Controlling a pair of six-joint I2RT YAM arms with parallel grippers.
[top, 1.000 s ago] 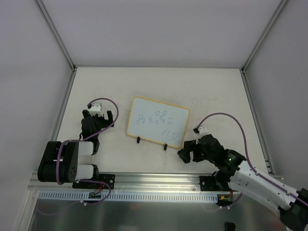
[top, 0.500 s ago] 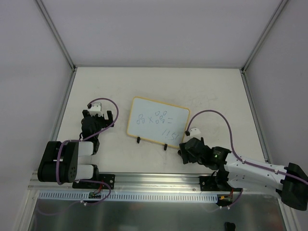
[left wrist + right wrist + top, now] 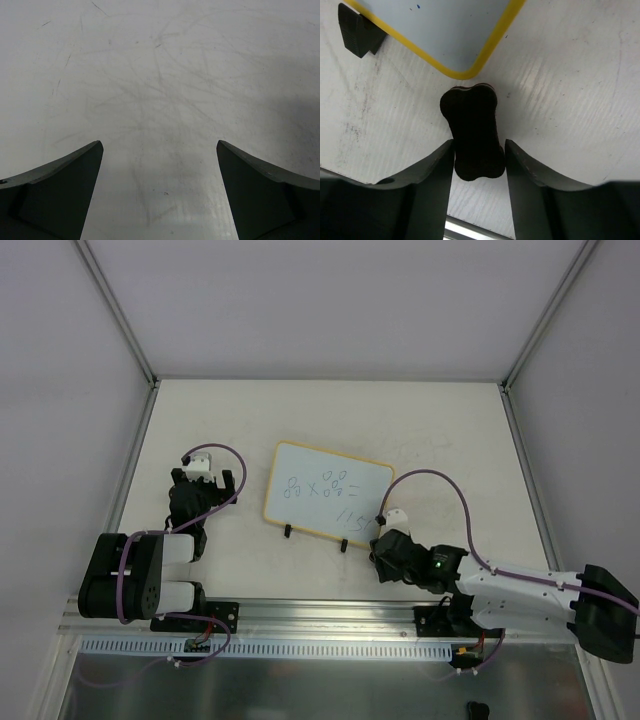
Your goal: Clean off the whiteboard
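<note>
Beside whiteboard [image 3: 440,25], right tool [image 3: 480,146] pinches eraser [image 3: 470,120].

Left arm [image 3: 125,575]: my housings are black, with two white cylindrical segments [image 3: 180,550] beside the base. A purple cable [image 3: 241,472] loops out from a small white block [image 3: 200,464] at the wrist.

Right arm [image 3: 520,590]: I have a long white link between black joints, with a bulky black housing [image 3: 600,612] at one end. A green indicator light [image 3: 437,563] glows near the wrist. A second purple lead [image 3: 430,473] arcs from a white connector [image 3: 393,515].

Left gripper [image 3: 159,143]: my two fingers [image 3: 60,190] are dark, matte and wedge-shaped, with smooth faces.

Right gripper [image 3: 479,142]: these finger pads [image 3: 427,185] are the same dark grey, with rounded inner edges. No markings or screws are legible on either.
</note>
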